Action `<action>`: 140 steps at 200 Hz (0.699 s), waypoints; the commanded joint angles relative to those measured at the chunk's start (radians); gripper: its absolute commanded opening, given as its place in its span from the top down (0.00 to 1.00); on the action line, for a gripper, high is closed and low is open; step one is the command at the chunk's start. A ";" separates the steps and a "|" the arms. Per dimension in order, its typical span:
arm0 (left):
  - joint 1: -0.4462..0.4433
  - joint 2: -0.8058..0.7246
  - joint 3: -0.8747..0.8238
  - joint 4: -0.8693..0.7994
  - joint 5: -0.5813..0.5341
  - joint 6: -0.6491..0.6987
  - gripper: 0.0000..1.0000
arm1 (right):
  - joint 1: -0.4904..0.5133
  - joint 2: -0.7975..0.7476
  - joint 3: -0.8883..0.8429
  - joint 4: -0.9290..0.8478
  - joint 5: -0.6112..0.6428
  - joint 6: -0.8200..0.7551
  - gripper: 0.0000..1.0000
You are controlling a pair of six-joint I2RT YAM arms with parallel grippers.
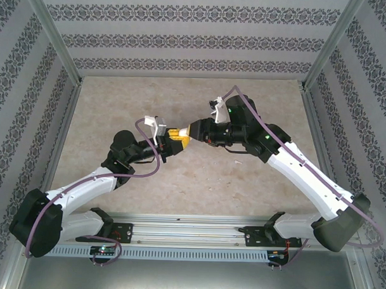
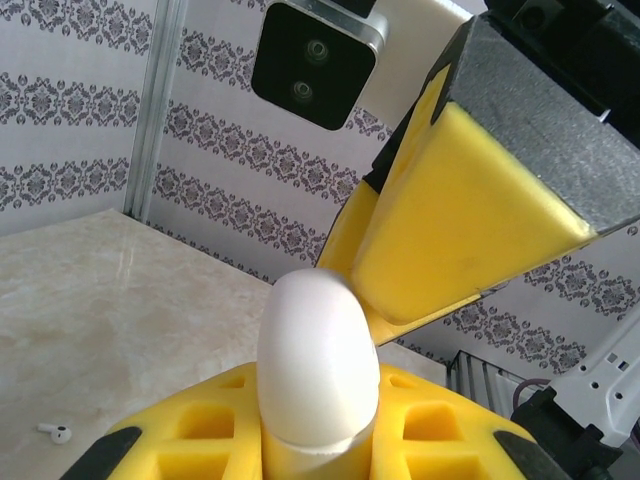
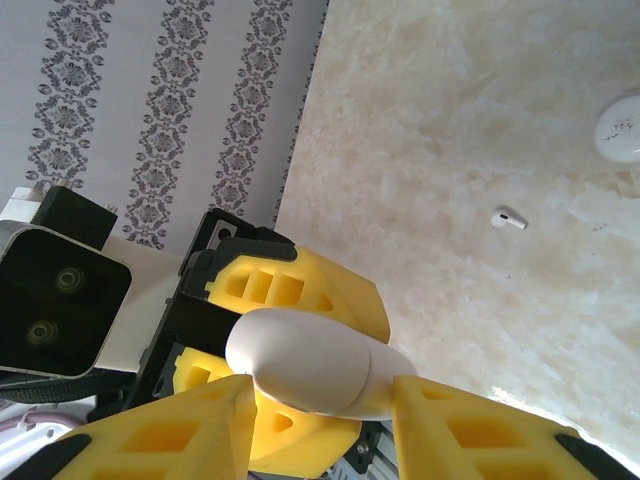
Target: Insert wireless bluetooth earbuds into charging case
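The charging case (image 2: 318, 365), a glossy white pebble, is held off the table where the two arms meet. My left gripper (image 2: 318, 445) is shut on its lower end, with yellow fingers (image 2: 200, 430) on both sides. My right gripper (image 3: 320, 400) comes from the opposite side, and both its fingers (image 3: 190, 430) touch the case (image 3: 310, 362), whose lid seam shows near one end. In the top view the left gripper (image 1: 174, 139) and right gripper (image 1: 192, 133) meet tip to tip above the table's middle. One earbud (image 3: 510, 219) lies loose on the marble top, also seen as a tiny white piece (image 2: 57, 432).
A flat round white disc (image 3: 620, 128) lies on the table past the earbud. Patterned walls and aluminium posts (image 1: 54, 35) close in the marble table (image 1: 137, 98) on three sides. A metal rail (image 1: 190, 236) with the arm bases runs along the near edge.
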 commanded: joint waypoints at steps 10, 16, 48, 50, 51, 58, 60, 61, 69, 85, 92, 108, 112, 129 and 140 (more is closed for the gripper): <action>-0.021 0.015 0.021 -0.008 0.103 0.012 0.99 | 0.012 0.040 0.087 0.035 -0.009 -0.053 0.59; -0.021 0.017 0.016 -0.009 0.100 0.013 0.99 | 0.011 0.048 0.104 0.018 -0.001 -0.063 0.59; -0.021 0.022 -0.008 -0.005 0.090 0.018 0.99 | 0.008 0.098 0.175 -0.030 0.006 -0.091 0.59; -0.021 0.023 -0.008 -0.005 0.090 0.017 0.99 | 0.007 0.100 0.179 -0.031 0.006 -0.093 0.59; -0.021 0.025 -0.007 -0.005 0.089 0.017 0.99 | 0.008 0.101 0.180 -0.032 0.006 -0.093 0.59; -0.021 0.027 -0.009 -0.007 0.090 0.019 1.00 | 0.007 0.111 0.192 -0.038 0.006 -0.099 0.59; -0.021 0.029 -0.008 -0.008 0.090 0.020 0.99 | 0.006 0.114 0.194 -0.040 0.006 -0.101 0.59; -0.021 0.030 -0.007 -0.007 0.091 0.019 1.00 | 0.007 0.115 0.195 -0.041 0.007 -0.102 0.59; -0.021 0.033 -0.006 -0.007 0.092 0.019 1.00 | 0.006 0.121 0.203 -0.047 0.012 -0.108 0.59; -0.020 0.036 -0.006 -0.004 0.093 0.017 1.00 | -0.001 0.122 0.201 -0.054 0.028 -0.119 0.58; -0.021 0.035 -0.006 -0.002 0.093 0.017 1.00 | -0.010 0.119 0.195 -0.056 0.034 -0.120 0.57; -0.020 0.035 -0.003 -0.003 0.094 0.015 1.00 | -0.029 0.099 0.174 -0.042 0.031 -0.131 0.50; -0.020 0.036 -0.003 -0.001 0.095 0.012 1.00 | -0.033 0.093 0.166 -0.036 0.031 -0.134 0.49; -0.018 0.038 0.000 0.006 0.103 0.003 1.00 | -0.054 0.038 0.109 0.026 0.010 -0.150 0.46; -0.015 0.041 0.000 0.022 0.113 -0.013 1.00 | -0.071 -0.013 0.049 0.098 -0.010 -0.142 0.46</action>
